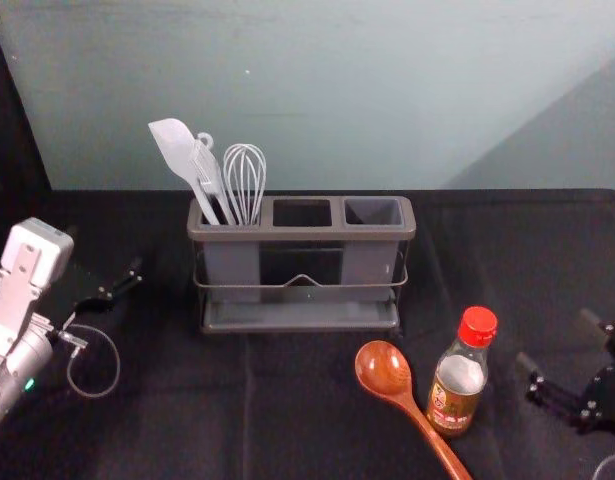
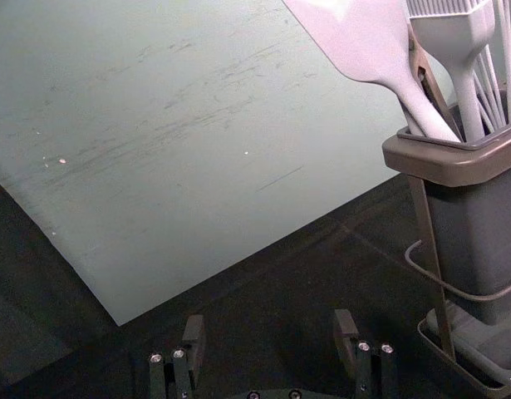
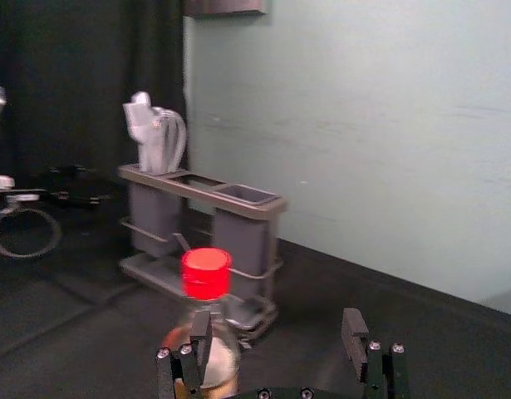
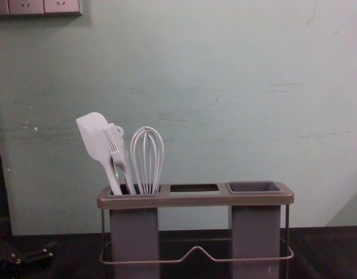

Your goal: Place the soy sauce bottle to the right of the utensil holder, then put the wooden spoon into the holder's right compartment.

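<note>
The soy sauce bottle (image 1: 457, 385), red-capped, stands upright in front of the utensil holder's (image 1: 301, 234) right end. Just left of it lies the wooden spoon (image 1: 385, 370), bowl toward the holder. My right gripper (image 1: 559, 342) is open to the right of the bottle, touching nothing. In the right wrist view the bottle (image 3: 207, 274) rises behind one finger of the right gripper (image 3: 277, 324). My left gripper (image 1: 124, 282) is parked, open, left of the holder; the left wrist view shows that left gripper (image 2: 270, 324) with an empty gap.
White utensils, a spatula (image 1: 177, 150) and a whisk (image 1: 245, 180) among them, stand in the holder's left compartment. Its right compartment (image 4: 254, 187) is empty. A pale wall (image 4: 224, 87) rises behind the black-covered table (image 1: 287, 400).
</note>
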Robot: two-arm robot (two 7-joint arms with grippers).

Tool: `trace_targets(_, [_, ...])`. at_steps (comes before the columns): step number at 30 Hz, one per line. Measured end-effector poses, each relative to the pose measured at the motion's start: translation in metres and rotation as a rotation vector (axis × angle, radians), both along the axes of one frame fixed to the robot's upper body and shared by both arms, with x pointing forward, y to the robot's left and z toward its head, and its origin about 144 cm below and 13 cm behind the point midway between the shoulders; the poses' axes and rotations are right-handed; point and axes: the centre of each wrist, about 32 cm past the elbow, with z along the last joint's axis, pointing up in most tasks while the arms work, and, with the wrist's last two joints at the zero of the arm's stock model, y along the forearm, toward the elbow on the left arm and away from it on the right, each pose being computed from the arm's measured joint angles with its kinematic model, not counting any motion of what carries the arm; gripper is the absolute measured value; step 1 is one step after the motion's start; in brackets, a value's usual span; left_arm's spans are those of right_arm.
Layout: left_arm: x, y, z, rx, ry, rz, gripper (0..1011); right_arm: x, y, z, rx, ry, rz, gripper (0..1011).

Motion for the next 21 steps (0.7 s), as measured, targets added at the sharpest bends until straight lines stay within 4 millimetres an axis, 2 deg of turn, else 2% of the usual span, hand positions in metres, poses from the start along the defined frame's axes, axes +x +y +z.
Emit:
trace_targets(7, [0.000,0.000,0.000,0.000,0.000,0.000,1011,0.003,0.012,-0.002,0.011,0.016,0.066,1003])
trace_targets(21, [0.000,0.000,0.000,0.000,0.000,0.000,1012,0.026,0.033,0.000,0.042,0.044,0.095,1003])
